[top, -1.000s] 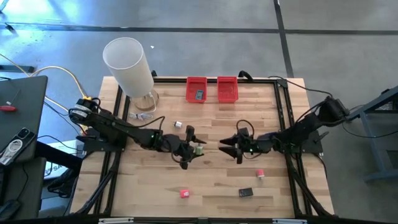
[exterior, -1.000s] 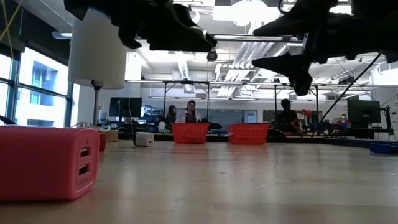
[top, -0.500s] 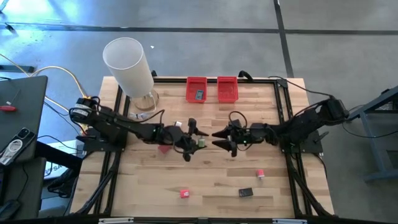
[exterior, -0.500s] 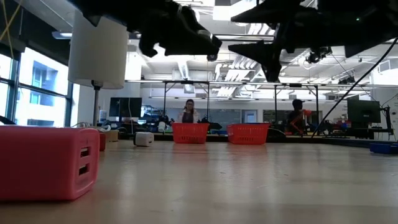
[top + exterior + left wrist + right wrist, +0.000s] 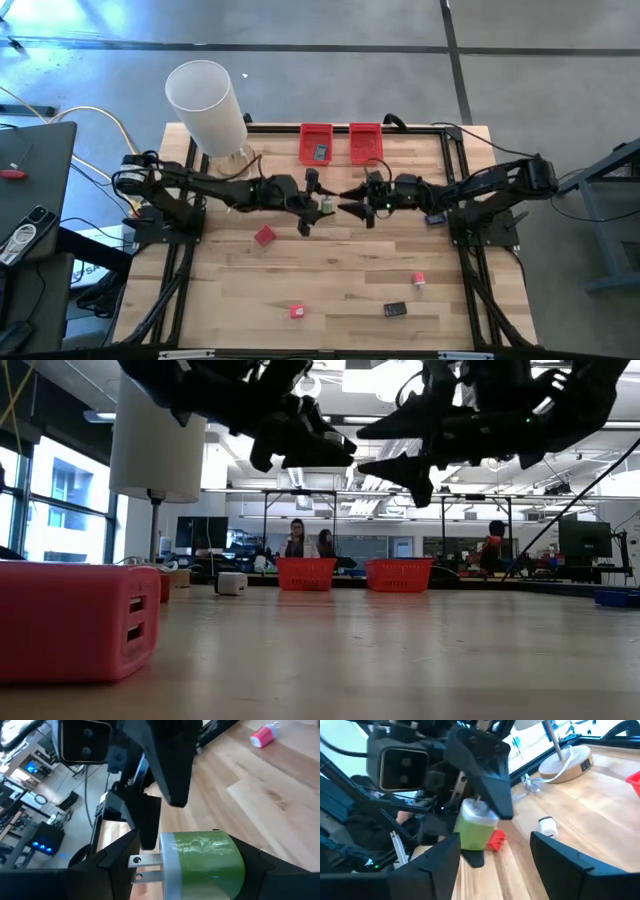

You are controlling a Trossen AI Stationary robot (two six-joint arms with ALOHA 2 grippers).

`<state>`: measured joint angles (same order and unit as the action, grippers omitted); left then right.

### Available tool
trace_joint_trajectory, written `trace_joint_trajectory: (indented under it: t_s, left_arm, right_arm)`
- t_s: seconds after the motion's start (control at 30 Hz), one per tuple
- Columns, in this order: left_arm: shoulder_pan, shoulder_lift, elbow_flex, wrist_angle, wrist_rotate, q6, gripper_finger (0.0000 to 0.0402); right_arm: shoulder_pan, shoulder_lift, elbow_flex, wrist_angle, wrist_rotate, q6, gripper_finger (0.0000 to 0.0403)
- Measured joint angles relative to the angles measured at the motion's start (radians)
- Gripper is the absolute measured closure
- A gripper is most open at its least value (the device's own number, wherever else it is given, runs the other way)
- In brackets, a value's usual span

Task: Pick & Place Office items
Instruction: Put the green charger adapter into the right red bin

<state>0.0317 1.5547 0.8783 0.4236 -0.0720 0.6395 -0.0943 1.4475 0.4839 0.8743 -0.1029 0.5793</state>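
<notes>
Above the table middle, just in front of the red bins [image 5: 340, 143], the left gripper [image 5: 311, 203] clamps a green plug [image 5: 202, 856] facing the empty, parted right gripper [image 5: 352, 209]; one item seems binned, several remain loose on the table.

1. Legible text, labels, brands, numbers, signs: none in any view.
2. Green plug adapter [image 5: 202, 857], red bins [image 5: 316, 143], white cylinder [image 5: 205, 105]: surfaces carry no readable lettering.
</notes>
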Motion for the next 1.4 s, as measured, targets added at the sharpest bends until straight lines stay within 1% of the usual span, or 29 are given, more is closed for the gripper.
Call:
trace_joint_trajectory:
  t_s: [0.07,0.17,0.3,0.53,0.8,0.97,1.03,1.1,1.2,1.3,1.4]
  left_arm:
    - [0.029,0.0,0.0,0.0,0.024,0.0,0.0176]
    - [0.063,0.0,0.0,0.011,0.068,0.002,0.0176]
    - [0.088,0.0,0.0,0.043,0.082,0.019,0.0176]
    - [0.106,0.0,0.007,0.056,0.11,0.047,0.0176]
    - [0.106,0.0,0.014,0.062,0.102,0.083,0.0176]
    - [0.106,0.0,0.018,0.053,0.102,0.088,0.0176]
    - [0.105,-0.001,0.018,0.046,0.1,0.09,0.0176]
    - [0.106,-0.002,0.019,0.042,0.1,0.09,0.0176]
    - [0.103,-0.002,0.019,0.037,0.094,0.09,0.0176]
    - [0.103,-0.002,0.019,0.036,0.093,0.101,0.0176]
    - [0.102,-0.002,0.019,0.034,0.094,0.125,0.0176]
  right_arm:
    - [-0.032,0.0,0.003,0.006,-0.054,0.001,0.0174]
    - [-0.071,0.0,0.015,-0.006,-0.094,0.001,0.0174]
    - [-0.11,0.0,0.041,-0.023,-0.166,-0.006,0.0174]
    - [-0.137,0.001,0.122,-0.141,-0.185,-0.057,0.0174]
    - [-0.136,0.087,0.208,-0.145,-0.234,-0.089,0.0174]
    - [-0.136,0.132,0.251,-0.139,-0.282,-0.14,0.0174]
    - [-0.135,0.132,0.257,-0.14,-0.273,-0.159,0.0174]
    - [-0.135,0.133,0.257,-0.138,-0.241,-0.185,0.0174]
    - [-0.135,0.133,0.257,-0.132,-0.239,-0.19,0.0174]
    - [-0.135,0.133,0.257,-0.129,-0.237,-0.222,0.0188]
    - [-0.135,0.133,0.257,-0.13,-0.245,-0.229,0.022]
